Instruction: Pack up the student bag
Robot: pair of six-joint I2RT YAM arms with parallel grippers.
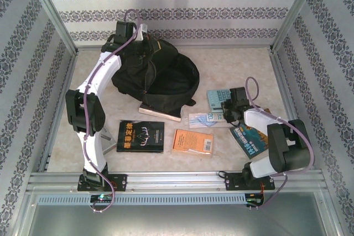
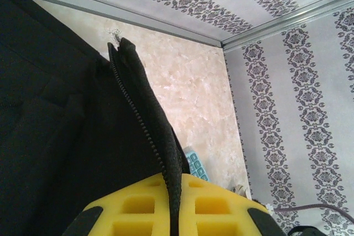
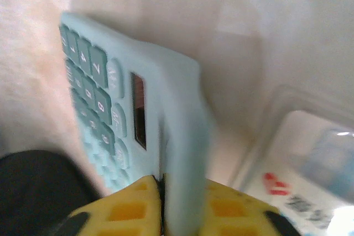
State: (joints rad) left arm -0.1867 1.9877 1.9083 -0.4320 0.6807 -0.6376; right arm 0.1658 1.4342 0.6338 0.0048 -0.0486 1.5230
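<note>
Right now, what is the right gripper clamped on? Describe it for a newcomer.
Start at the large black fabric backpack at the table's far middle and look to its right. There the right gripper is shut on a pale teal plastic calculator. Rows of number keys and a small display set it apart from the clear packet beside it.

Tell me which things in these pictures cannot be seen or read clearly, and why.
Inside of the student bag: top view, its own fabric covers it.
Book under the bag: top view, cover mostly hidden by the bag.
Blue-green book: top view, the right arm covers part of it.
Calculator display: right wrist view, blurred, seen at a slant.
Clear packet print: right wrist view, blurred, cut off.
</note>
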